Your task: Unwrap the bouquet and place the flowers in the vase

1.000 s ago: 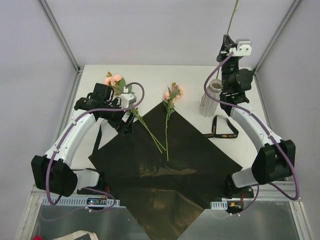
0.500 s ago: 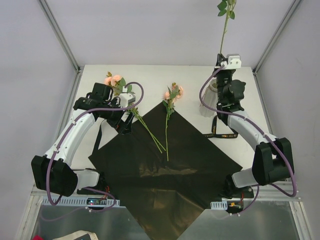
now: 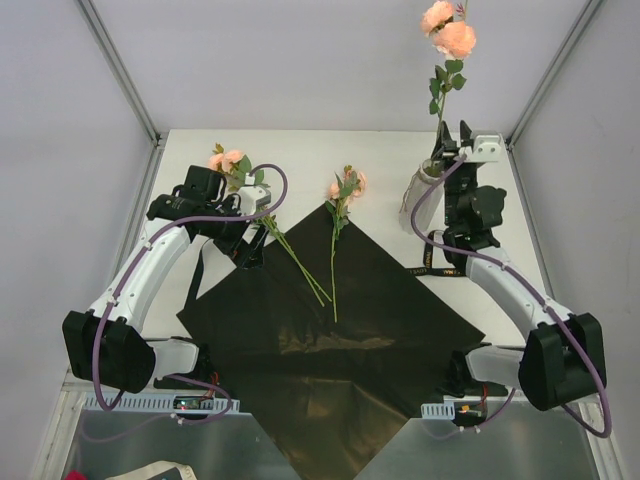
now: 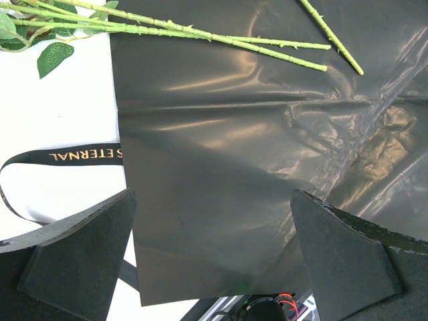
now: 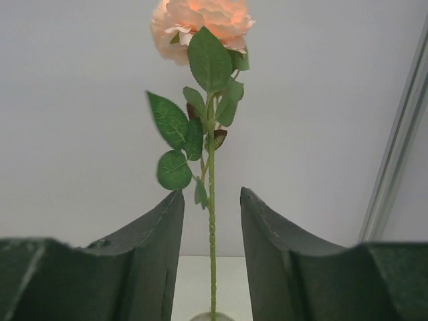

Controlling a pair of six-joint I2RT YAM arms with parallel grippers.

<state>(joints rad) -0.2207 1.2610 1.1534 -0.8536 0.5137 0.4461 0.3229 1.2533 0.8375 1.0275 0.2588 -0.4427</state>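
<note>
Peach-pink rose on a thin, knobbly green stem (image 5: 200, 20) is stood upright in the white ribbed ceramic vase (image 3: 417, 195), apparently propped by the narrowed neck. The right gripper (image 5: 210, 200) is spread clear of the stem. The left gripper (image 4: 212, 197) is held wide apart above the glossy, creased black wrapping sheet (image 4: 221, 154), near the remaining long-stemmed roses (image 3: 300, 262).
</note>
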